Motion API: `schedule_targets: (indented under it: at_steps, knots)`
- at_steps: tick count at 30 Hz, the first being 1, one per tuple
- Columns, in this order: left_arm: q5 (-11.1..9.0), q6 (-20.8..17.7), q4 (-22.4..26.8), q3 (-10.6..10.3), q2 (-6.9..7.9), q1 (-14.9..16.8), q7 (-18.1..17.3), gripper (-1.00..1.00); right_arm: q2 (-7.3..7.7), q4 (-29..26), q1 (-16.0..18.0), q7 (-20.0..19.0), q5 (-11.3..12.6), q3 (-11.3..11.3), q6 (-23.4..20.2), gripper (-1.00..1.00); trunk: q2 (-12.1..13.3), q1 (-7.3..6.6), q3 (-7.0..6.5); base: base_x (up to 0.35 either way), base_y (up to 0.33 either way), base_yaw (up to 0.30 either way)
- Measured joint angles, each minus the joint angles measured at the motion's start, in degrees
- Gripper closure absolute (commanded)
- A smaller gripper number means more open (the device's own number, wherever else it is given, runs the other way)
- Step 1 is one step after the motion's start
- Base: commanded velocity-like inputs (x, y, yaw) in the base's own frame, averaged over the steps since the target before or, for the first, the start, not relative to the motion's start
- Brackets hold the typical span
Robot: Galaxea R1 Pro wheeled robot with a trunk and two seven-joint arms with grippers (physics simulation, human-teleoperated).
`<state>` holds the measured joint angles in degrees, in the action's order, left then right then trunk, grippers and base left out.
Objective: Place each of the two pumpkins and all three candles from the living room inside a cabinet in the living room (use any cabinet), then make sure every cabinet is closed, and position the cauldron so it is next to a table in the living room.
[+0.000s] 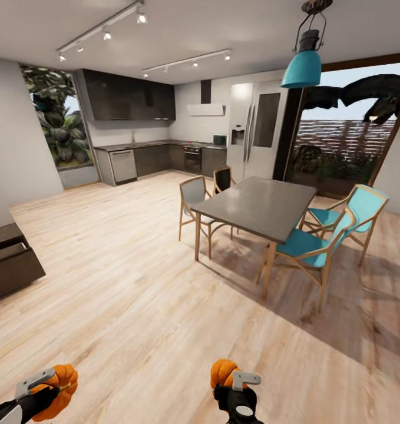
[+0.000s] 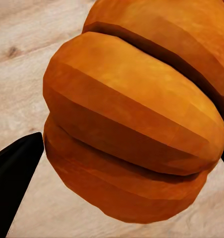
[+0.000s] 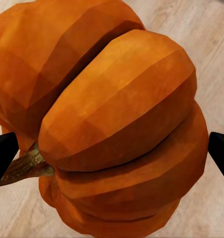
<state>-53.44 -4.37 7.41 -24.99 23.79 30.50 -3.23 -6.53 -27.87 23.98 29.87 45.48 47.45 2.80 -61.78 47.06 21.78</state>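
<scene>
The dark cabinet point(image 1: 8, 262) sits low against the wall, off to the robot's left across bare floor point(image 1: 135, 306), with one front seemingly pulled out (hard to be sure from here). The dining table point(image 1: 255, 206) stands ahead to the right. That makes the right arm the nearer one. Left claw point(image 1: 46, 386) is clamped on one pumpkin point(image 1: 61, 388); right claw point(image 1: 235, 386) grips the other pumpkin point(image 1: 223, 372), both carried low.

Home: kitchen units point(image 1: 141, 159), dining table point(image 1: 258, 206)
</scene>
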Motion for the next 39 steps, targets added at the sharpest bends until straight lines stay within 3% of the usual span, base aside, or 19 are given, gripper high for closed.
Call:
schedule_targets:
  at_steps: [39]
  knots:
    - [0.0,0.0,0.0,0.0,0.06,0.0,0.0,1.00,0.00,0.6,0.0,0.0,-0.2,0.1,0.5,1.00,0.0,0.01,0.00,0.200,0.242,0.282]
